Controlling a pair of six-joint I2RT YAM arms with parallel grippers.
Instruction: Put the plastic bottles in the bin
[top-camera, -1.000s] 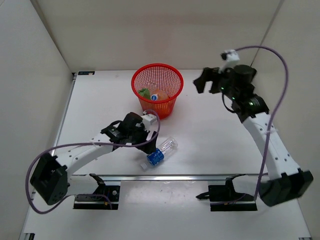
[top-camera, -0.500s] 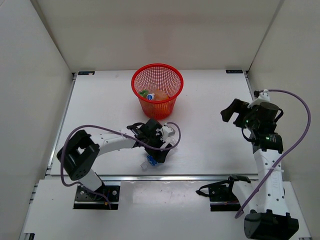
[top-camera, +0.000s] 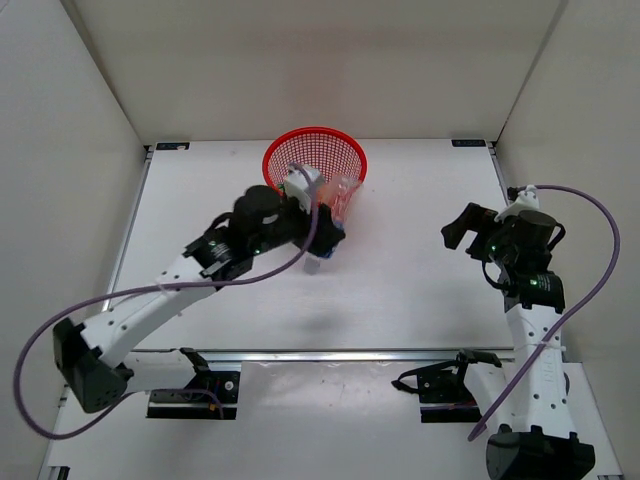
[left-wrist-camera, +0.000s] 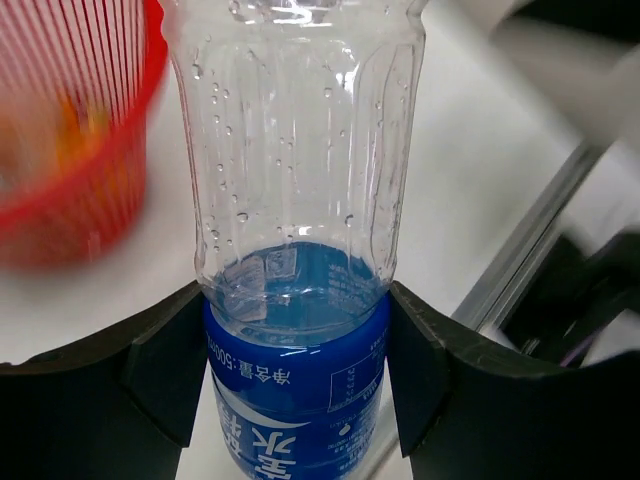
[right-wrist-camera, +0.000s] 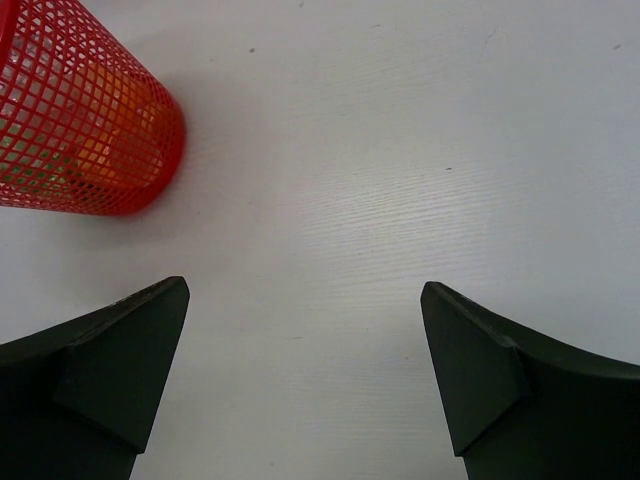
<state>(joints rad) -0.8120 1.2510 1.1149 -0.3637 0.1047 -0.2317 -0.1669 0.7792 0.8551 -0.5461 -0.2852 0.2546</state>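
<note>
The blue-labelled clear bottle (left-wrist-camera: 295, 180) hangs by the rim of the bin (top-camera: 315, 131), clamped at its label in your left gripper (left-wrist-camera: 295, 350). Carry it fully over the mouth before releasing. Your right gripper (right-wrist-camera: 305, 300) stands wide, empty, above the bench (right-wrist-camera: 400, 150).

robot lab cell, white table (top-camera: 400, 280), plain white walls (top-camera: 300, 60)
</note>
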